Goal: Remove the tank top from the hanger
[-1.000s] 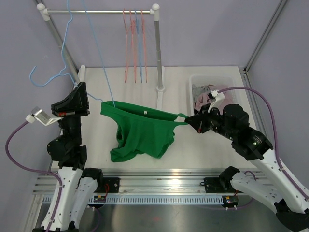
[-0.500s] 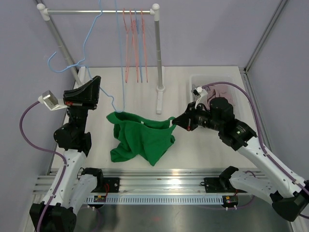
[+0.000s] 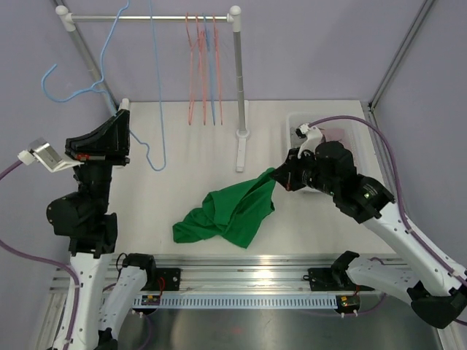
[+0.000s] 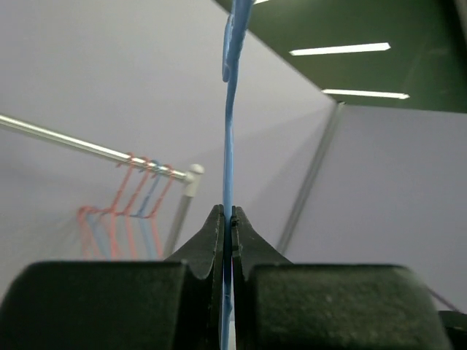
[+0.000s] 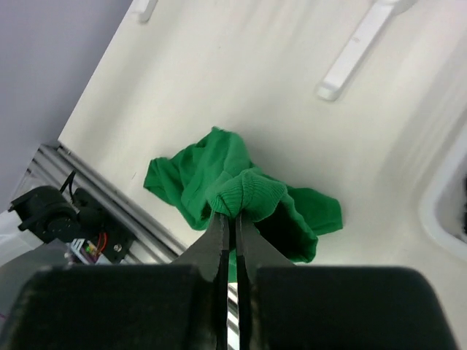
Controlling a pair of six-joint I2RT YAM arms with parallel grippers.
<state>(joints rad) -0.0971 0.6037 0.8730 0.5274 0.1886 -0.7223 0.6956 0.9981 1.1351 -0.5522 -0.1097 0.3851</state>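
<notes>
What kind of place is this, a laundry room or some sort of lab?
Most likely a robot test lab set up as a laundry station: plain lilac walls enclose a white table with a small clothes rail, spare hangers and a bin of clothes.

1. The tank top [image 3: 232,211] is spread on the worktop [image 3: 182,153], front centre, one edge lifted to the right gripper [image 3: 281,177].
2. The hanger [image 3: 109,80] is held at the left by the left gripper [image 3: 124,142], apart from the tank top.
3. The rack [image 3: 237,80] is placed behind, more hangers [image 3: 204,69] hung on it.
4. A bin [image 3: 321,124] is set at the right rear.
</notes>
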